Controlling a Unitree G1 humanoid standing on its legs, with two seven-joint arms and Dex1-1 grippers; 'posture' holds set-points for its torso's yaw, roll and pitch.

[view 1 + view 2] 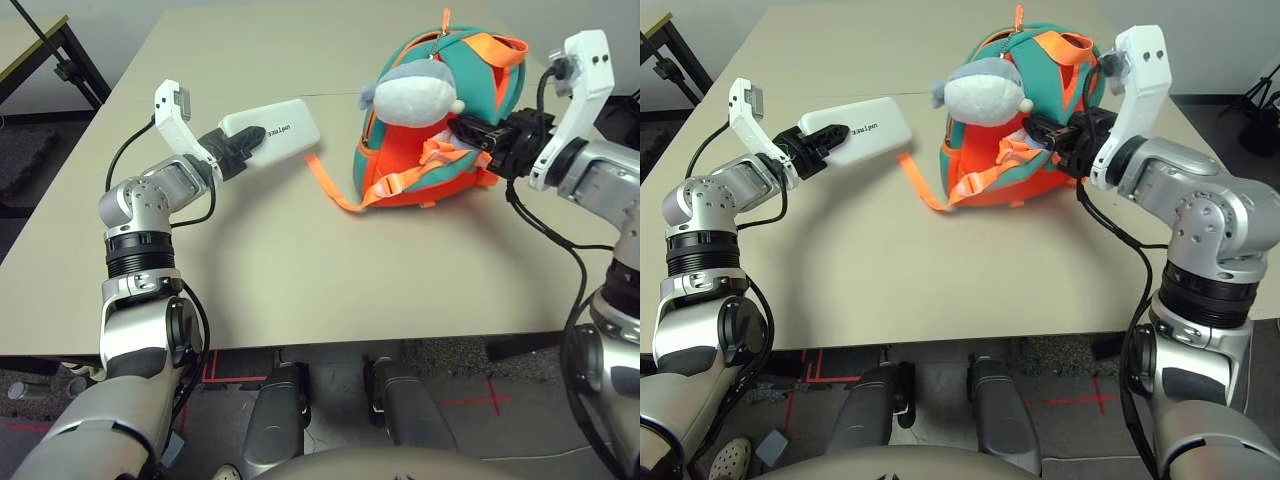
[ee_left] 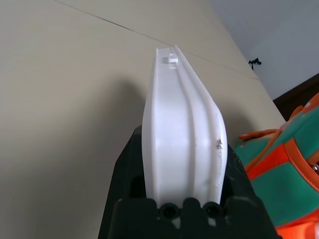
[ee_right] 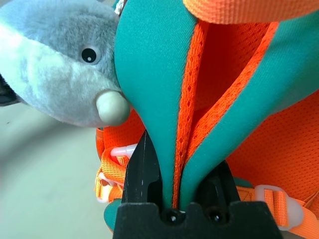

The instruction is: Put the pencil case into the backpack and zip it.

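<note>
Left gripper [image 1: 245, 142] is clamped on the case [image 1: 288, 130], one finger on each side, with the lettered face showing up top. Got the case out over the table [image 1: 270, 270], just left of the backpack [image 1: 400, 160]. Right gripper [image 1: 478, 135] has the teal straps pinched between its fingers, and the shark [image 1: 415, 95] dangles right next to it, basically in the way, lol.

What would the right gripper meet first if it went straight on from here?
Probably the backpack's orange back panel, just behind the teal straps pinched in the right gripper; the gap's depth is unclear.
</note>
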